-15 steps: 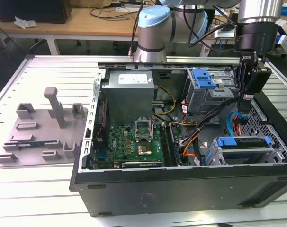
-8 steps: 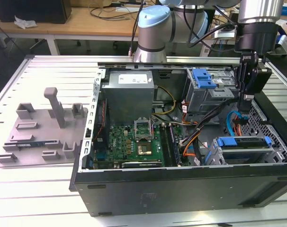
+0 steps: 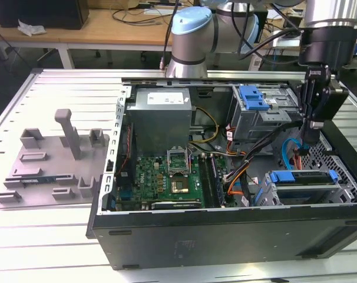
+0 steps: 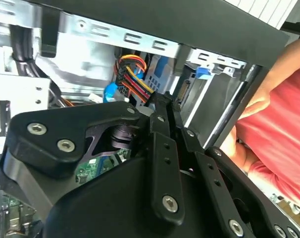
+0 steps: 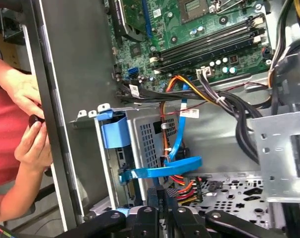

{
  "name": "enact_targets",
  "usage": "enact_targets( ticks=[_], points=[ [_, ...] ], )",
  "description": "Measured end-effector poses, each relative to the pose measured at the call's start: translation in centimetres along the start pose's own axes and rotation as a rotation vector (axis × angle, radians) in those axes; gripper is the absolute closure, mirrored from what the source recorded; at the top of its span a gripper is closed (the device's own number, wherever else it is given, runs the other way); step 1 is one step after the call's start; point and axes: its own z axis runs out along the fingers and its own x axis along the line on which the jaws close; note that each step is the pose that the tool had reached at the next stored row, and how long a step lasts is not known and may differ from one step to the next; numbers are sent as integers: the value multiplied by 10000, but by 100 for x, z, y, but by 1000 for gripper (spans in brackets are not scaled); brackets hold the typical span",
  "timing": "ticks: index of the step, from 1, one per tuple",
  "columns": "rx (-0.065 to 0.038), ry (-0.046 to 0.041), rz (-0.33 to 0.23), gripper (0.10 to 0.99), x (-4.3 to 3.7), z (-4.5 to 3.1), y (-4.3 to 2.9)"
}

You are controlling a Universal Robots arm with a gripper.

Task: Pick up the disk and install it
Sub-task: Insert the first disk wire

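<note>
Gripper (image 3: 305,140) hangs inside the open PC case (image 3: 225,236) with its fingers pinched on the blue cable. The disk (image 3: 302,180) sits in the drive cage (image 3: 345,187) just below the fingertips, blue frame on top, not touching them.

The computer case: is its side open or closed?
Open. In the exterior view the computer case lies with its side cover off, so the green board and the cables inside are exposed from above.
</note>
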Motion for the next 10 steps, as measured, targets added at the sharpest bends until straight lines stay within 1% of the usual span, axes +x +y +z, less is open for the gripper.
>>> enact_targets(
  ticks=[1,3,4,5,7,9,10],
  points=[
    [-9,-45,1,918,48,-2,-9],
    [-24,-123,0,918,103,-1,-20],
    [-41,-210,0,918,145,5,-28],
    [-64,-320,-1,918,205,30,-40],
    [-71,-359,-1,918,341,109,-60],
    [-74,-374,-2,918,399,141,-67],
    [-85,-432,-2,918,428,156,-70]
  ],
)
